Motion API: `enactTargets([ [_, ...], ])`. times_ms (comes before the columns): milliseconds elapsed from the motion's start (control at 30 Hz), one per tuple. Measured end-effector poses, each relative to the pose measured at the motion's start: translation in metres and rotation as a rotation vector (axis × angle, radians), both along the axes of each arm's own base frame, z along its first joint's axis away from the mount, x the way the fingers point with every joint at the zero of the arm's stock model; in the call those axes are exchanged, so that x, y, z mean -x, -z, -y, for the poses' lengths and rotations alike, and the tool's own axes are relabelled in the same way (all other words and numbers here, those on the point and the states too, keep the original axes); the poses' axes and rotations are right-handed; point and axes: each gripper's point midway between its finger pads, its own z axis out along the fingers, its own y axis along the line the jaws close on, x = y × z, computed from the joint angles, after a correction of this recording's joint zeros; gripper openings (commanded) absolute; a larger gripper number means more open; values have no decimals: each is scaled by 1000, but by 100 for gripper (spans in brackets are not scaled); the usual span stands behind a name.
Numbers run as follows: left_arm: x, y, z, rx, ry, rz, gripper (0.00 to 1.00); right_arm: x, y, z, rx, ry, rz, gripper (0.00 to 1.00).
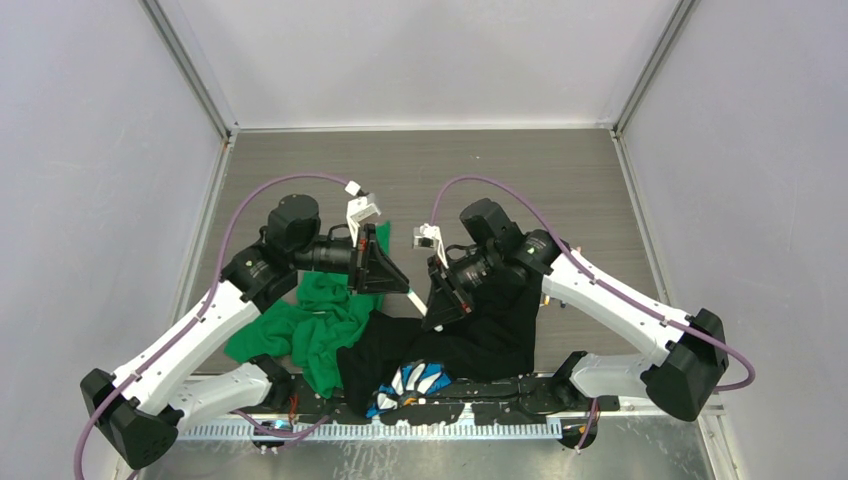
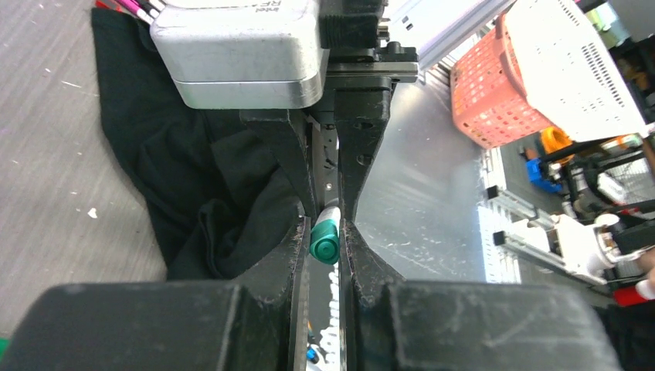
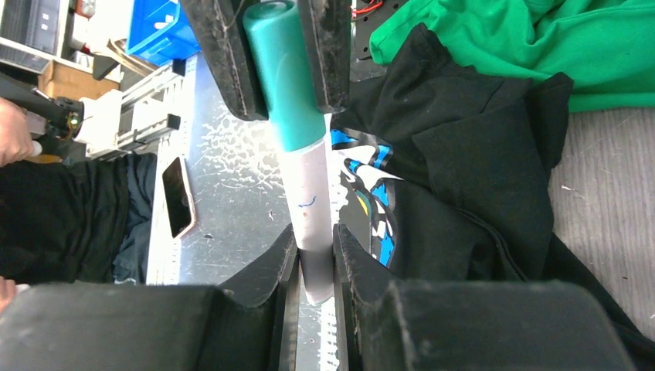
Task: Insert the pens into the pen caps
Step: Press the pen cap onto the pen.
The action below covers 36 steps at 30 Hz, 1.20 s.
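Observation:
One white-barrelled pen (image 3: 313,209) hangs in the air between my two grippers, which face each other above the cloths. A teal pen cap (image 3: 282,77) sits over its far end. My left gripper (image 2: 324,246) is shut on that teal cap (image 2: 324,239). My right gripper (image 3: 315,267) is shut on the white barrel near its bare end. From above, the pen (image 1: 415,302) shows as a short white bar between the left gripper (image 1: 392,283) and the right gripper (image 1: 433,312). Ends of other pens (image 2: 141,8) peek in at a corner of the left wrist view.
A black cloth (image 1: 480,335) and a green cloth (image 1: 320,325) lie on the table under the arms, with a blue-and-white patterned piece (image 1: 415,380) near the front edge. On the edge of the metal plate (image 3: 232,178) lies a phone (image 3: 176,197), and beyond the plate an orange basket (image 2: 502,93).

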Motion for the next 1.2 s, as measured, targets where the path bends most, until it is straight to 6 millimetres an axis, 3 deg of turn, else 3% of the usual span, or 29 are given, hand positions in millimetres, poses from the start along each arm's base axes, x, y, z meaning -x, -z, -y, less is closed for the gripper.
enactTargets([
  [300, 4, -3, 6, 56, 8, -95, 0, 7, 0, 1, -17, -30, -32, 1],
  [833, 6, 2, 3, 27, 19, -75, 0, 2, -7, 5, -62, -34, -109, 1],
  [1200, 11, 6, 7, 18, 26, -112, 0, 2, 0, 6, -53, -51, -117, 1],
])
